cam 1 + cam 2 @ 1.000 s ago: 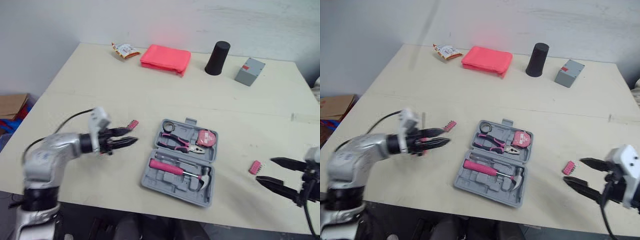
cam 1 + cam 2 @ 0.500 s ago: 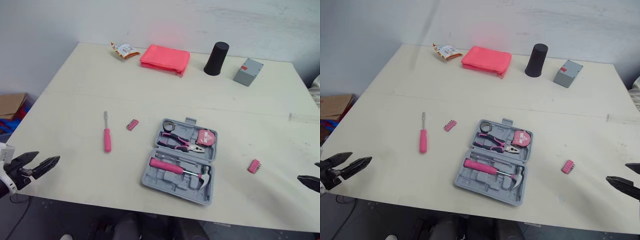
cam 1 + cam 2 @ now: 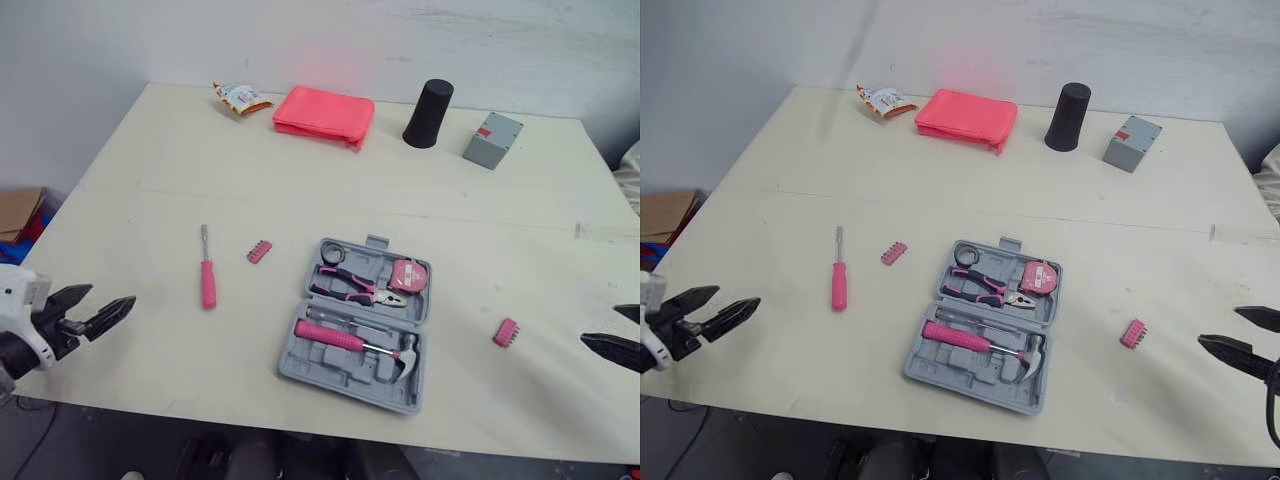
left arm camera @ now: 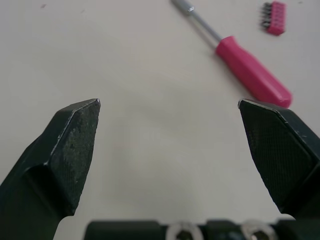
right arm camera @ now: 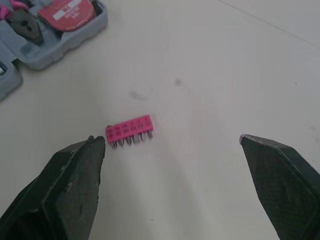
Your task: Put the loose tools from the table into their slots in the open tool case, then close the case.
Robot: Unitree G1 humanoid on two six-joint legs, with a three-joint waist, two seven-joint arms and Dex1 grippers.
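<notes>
Bright even light, soft faint shadows, pink glow on wall (image 3: 335, 62)

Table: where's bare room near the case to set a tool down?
Widest: between case and the back row of cloth, cup, box. Also between case and right bit strip. Crowded left of case: screwdriver, left bit strip.

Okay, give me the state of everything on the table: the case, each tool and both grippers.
Tool case, open.
Screwdriver, loose on the table.
Bit strip by screwdriver, loose.
Bit strip right of case, loose.
Hammer, slotted.
Pliers, slotted.
Tape measure, slotted.
Left gripper, open, empty.
Right gripper, open, empty.
</notes>
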